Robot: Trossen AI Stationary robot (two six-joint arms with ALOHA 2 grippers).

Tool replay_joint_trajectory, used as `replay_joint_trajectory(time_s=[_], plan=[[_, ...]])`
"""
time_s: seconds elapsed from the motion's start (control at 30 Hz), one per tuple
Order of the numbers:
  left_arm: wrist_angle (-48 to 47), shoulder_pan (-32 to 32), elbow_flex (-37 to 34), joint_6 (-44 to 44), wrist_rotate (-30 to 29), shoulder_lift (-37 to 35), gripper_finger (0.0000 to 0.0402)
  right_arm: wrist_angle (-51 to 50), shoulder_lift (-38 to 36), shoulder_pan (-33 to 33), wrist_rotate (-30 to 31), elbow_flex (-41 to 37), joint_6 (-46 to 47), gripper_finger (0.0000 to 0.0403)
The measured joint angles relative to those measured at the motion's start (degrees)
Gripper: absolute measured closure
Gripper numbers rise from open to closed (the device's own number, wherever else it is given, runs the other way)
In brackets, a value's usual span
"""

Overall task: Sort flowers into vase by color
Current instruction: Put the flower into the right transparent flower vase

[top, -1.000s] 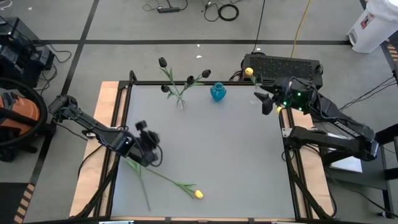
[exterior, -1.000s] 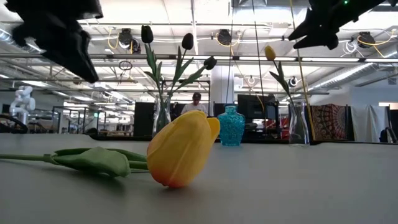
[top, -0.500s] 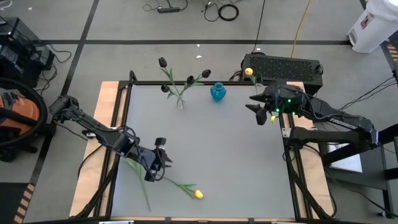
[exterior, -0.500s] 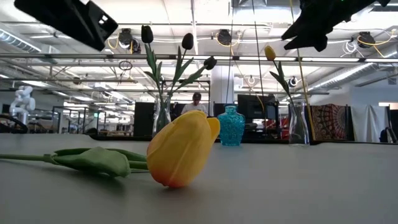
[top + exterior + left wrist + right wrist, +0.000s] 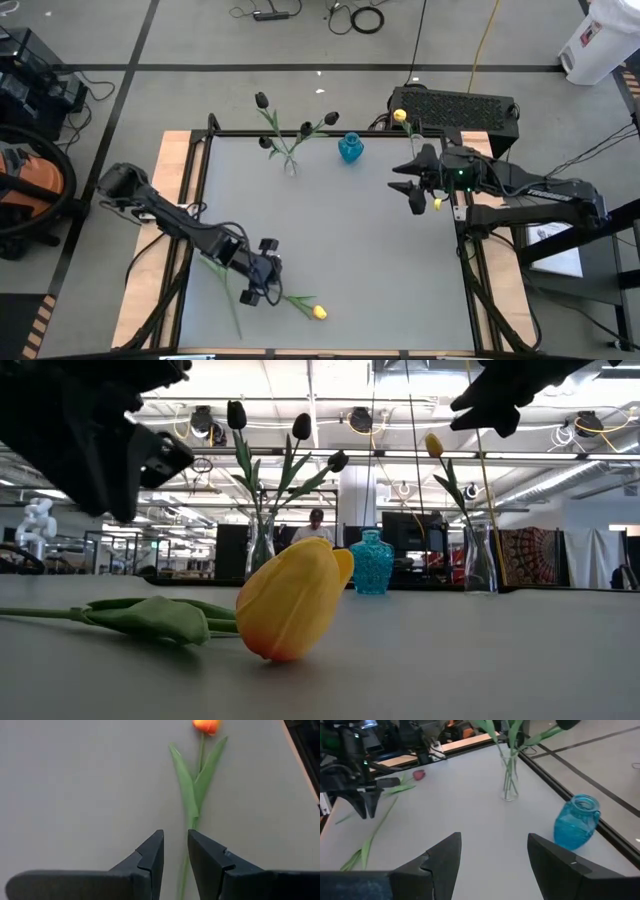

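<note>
Since a second earlier, the left gripper (image 5: 262,285) had swung from the table's left side toward the near edge and now hung over the stem of the yellow tulip (image 5: 318,312), its fingers (image 5: 150,855) a narrow gap apart with nothing between them. That tulip lay flat on the pale grey tabletop (image 5: 380,250) at about six o'clock, bud pointing toward four o'clock, leaves spread beside the stem. The right gripper (image 5: 410,188) had drifted inward from the two o'clock corner and hovered above the table's right edge, fingers (image 5: 445,857) wide apart and empty.

At about eleven o'clock a clear glass vase (image 5: 291,165) held four black tulips (image 5: 261,100), with a small blue vase (image 5: 350,148) just beside it near twelve. Another glass vase (image 5: 479,565) with a yellow tulip (image 5: 400,116) stood at the two o'clock corner. A dark red tulip (image 5: 419,774) lay near the left arm.

Beyond the table the room showed a concrete floor (image 5: 200,40) with cables, ceiling pipes, and a person (image 5: 316,528) at a distant desk.
</note>
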Motion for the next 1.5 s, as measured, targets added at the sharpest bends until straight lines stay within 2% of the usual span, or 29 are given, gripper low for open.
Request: replay_joint_trajectory(time_s=[0.27,0.7,1.17,1.5], plan=[[0.1,-2.3,1.8,-1.6,2.6,5.0,0.0308,0.2,0.3,1.7,0.3,0.0,0.6,0.0183],[6.4,-2.8,2.0,-1.6,0.6,9.5,0.0308,1.6,3.7,1.7,0.3,0.0,0.9,0.0183],[8.1,-3.1,2.0,-3.0,-0.3,13.4,0.0308,2.3,8.6,1.7,0.3,0.0,0.9,0.0184],[9.2,-3.2,2.0,-3.0,-0.4,15.5,0.0308,2.9,9.5,2.6,0.2,0.0,0.9,0.0184]])
